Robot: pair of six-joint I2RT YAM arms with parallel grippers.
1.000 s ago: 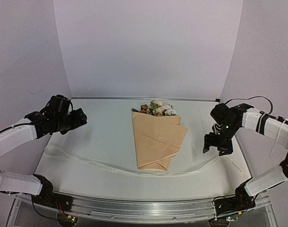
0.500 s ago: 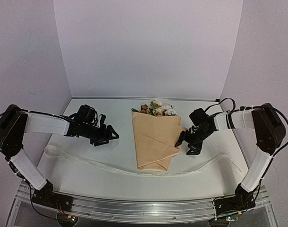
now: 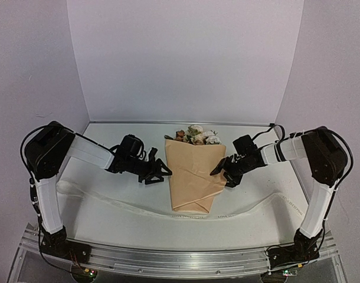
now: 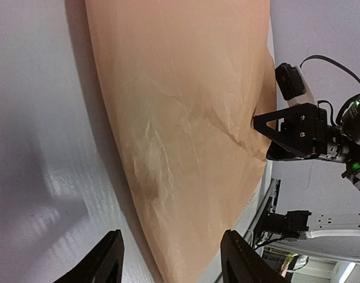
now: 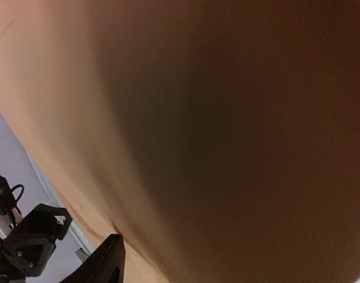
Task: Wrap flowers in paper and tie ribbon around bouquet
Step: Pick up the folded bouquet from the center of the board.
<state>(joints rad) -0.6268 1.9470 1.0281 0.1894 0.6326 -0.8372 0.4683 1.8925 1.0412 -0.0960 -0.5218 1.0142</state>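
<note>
The bouquet lies in the middle of the table, its tan paper (image 3: 192,177) rolled into a cone with the narrow end toward me. The flowers (image 3: 198,136) show at its far, wide end. The cream ribbon (image 3: 109,203) runs across the table under the cone's lower part. My left gripper (image 3: 160,173) is at the cone's left edge, open. In the left wrist view its fingers (image 4: 109,260) stand wide apart, with the paper (image 4: 186,118) just ahead. My right gripper (image 3: 222,173) is open against the cone's right flap. Paper (image 5: 227,118) fills the right wrist view, with one finger (image 5: 106,262) showing.
White walls close the table at the back and both sides. The ribbon's ends trail toward the left (image 3: 65,187) and right (image 3: 286,197) table edges. An aluminium rail (image 3: 180,259) with the arm bases runs along the near edge.
Both arms have swung in from the table's outer sides to the bouquet's left and right edges. Both pairs of jaws have narrowed. Bouquet and ribbon have not moved.
</note>
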